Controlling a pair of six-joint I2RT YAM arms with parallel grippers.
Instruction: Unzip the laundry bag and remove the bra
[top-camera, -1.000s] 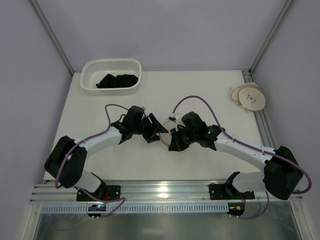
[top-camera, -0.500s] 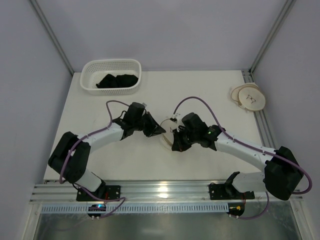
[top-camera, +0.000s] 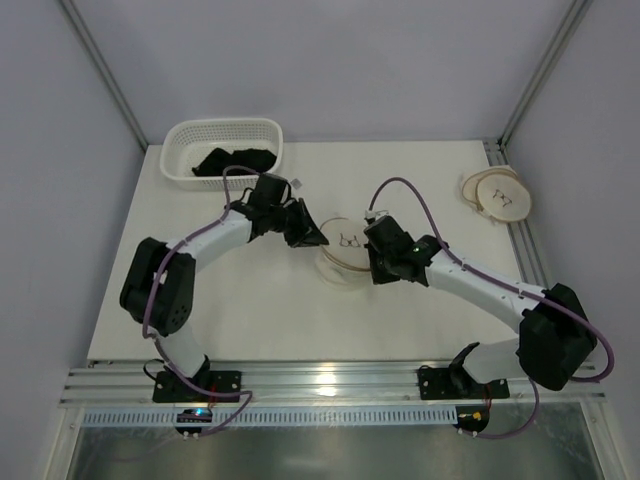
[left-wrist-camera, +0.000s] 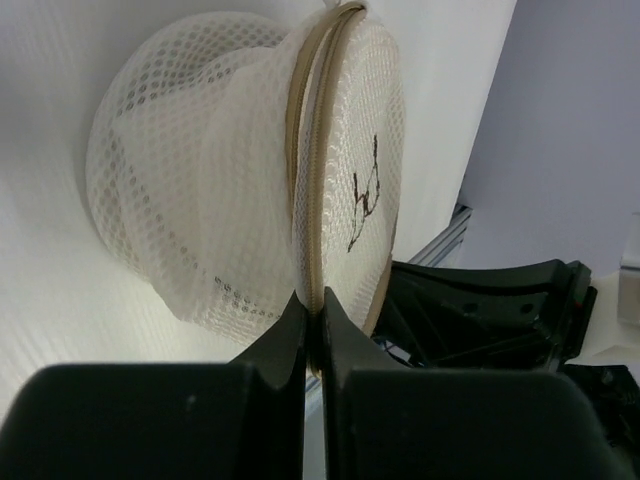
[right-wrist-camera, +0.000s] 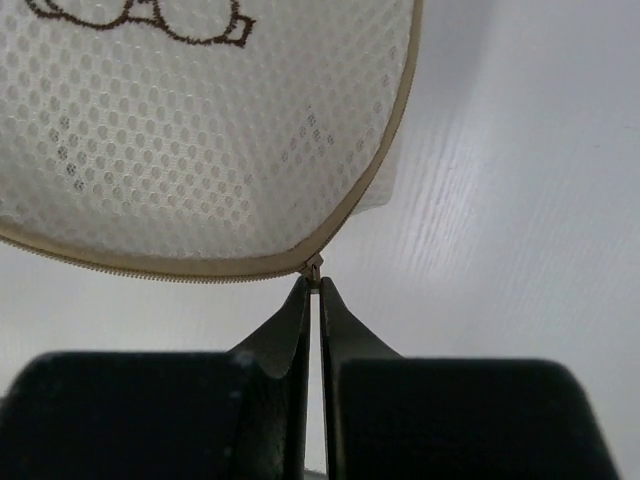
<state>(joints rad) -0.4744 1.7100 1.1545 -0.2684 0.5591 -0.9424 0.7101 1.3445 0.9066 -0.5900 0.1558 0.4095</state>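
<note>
- Top view: laundry bag on the table, between my left gripper and right gripper.
- Left wrist view: left jaws clamped on the bag's brown zip rim.
- Right wrist view: right jaws pinch the zip pull.

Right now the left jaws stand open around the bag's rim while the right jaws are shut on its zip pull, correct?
Not quite. The left jaws are shut, pinching the rim of the bag; the left wrist view shows them closed on it. The right jaws are shut on the zip pull, as stated.
</note>
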